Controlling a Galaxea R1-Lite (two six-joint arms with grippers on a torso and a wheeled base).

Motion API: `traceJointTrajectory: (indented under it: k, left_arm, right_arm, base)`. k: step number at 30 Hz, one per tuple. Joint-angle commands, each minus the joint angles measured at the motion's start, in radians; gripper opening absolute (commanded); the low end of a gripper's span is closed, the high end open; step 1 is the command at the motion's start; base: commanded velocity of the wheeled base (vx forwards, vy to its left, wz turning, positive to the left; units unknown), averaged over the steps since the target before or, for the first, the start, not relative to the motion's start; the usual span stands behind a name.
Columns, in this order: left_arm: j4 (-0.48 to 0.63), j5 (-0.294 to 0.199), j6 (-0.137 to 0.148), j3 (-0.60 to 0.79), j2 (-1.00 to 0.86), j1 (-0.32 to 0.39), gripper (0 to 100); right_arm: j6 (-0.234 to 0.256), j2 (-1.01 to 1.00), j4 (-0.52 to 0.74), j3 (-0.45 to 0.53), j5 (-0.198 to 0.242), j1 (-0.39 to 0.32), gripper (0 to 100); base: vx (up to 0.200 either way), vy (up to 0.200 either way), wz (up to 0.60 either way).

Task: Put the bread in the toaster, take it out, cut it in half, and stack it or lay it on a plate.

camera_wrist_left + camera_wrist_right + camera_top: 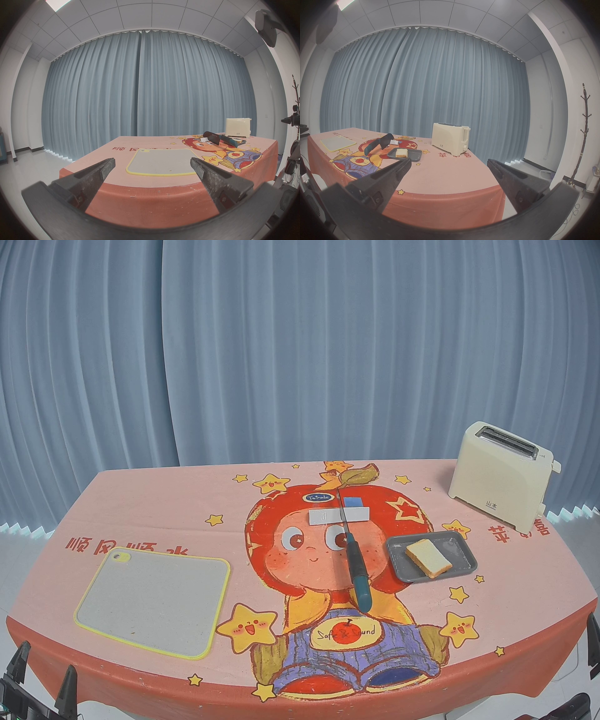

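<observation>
A blue-grey pleated curtain [300, 346] is hanging across the whole back of the room, and in front of it a table [156, 509] is wearing a pink cloth printed with a cartoon apple-headed child and stars. Taking the table's centre as the dial, a grey cutting board [153, 601] with a yellow rim is lying flat at about 8 o'clock, near the front edge. A cream toaster [502, 475] is standing at about 2 o'clock, slots facing up. The left gripper [152, 161] is hanging off the table's front edge with its two dark fingers spread wide, gripping and touching nothing; the right gripper [449, 162] is hanging off the table's right-hand corner, equally wide apart and equally bare. A dark grey tray [459, 547] is sitting at 3 o'clock, between the toaster and the centre. A knife [353, 552] is lying at the centre, teal handle pointing to 6 o'clock and blade to 12. The bread [428, 557], one pale slice, is lying flat in the tray. The blade is crossing a small white strip [325, 516].
</observation>
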Motion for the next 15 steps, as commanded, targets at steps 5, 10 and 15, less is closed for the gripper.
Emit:
traceJointTrajectory:
  k: [5, 10, 15]
  left_arm:
    - [-0.001, 0.0, 0.0, 0.018, -0.016, 0.0, 100]
    - [-0.001, 0.0, 0.0, 0.018, -0.016, 0.0, 100]
    - [-0.001, 0.0, 0.0, 0.018, -0.016, 0.0, 100]
  right_arm:
    - [-0.001, -0.036, 0.0, 0.023, 0.0, 0.0, 100]
    - [-0.001, -0.051, 0.0, 0.046, 0.0, 0.0, 100]
    - [-0.001, -0.08, 0.0, 0.071, 0.0, 0.001, 100]
  base:
    - [0.0, 0.0, 0.0]
    - [0.0, 0.0, 0.0]
    - [0.0, 0.0, 0.0]
